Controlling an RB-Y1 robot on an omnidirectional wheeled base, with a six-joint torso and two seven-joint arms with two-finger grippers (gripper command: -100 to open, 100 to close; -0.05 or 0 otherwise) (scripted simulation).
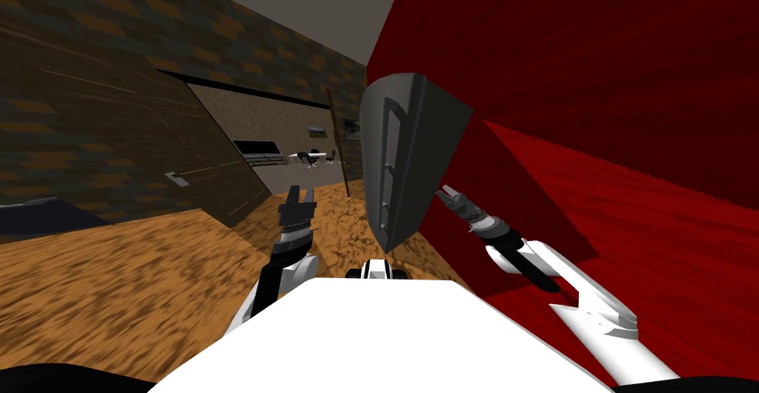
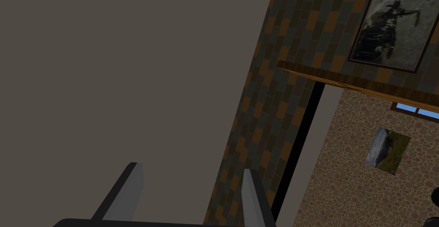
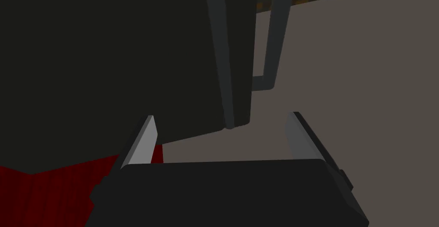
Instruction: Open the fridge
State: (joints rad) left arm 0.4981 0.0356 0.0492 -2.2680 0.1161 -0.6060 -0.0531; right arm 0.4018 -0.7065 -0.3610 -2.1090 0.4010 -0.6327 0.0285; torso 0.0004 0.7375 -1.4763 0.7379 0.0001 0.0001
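Fridge [image 1: 415, 151] is seen as a dark grey cabinet set against the red wall [image 1: 593, 77], just ahead of the robot, with its long handle [image 1: 390, 140] on the face turned toward the left side. No gap is seen at the door, so it is judged unopened. The right gripper [image 1: 445, 192] is held close to the cabinet's lower corner, on the side next to the wall. Its fingers [image 3: 143, 141] are spread wide with nothing between them. In the right wrist view the handle bar [image 3: 274, 31] stands beyond the cabinet's edge, apart from the fingers; this pose is judged a lead-in for reaching round to it. The left gripper [image 1: 302, 192] is raised over the wooden floor [image 1: 111, 277], well apart from the fridge, jaws parted and empty, presumably kept clear of the door's swing
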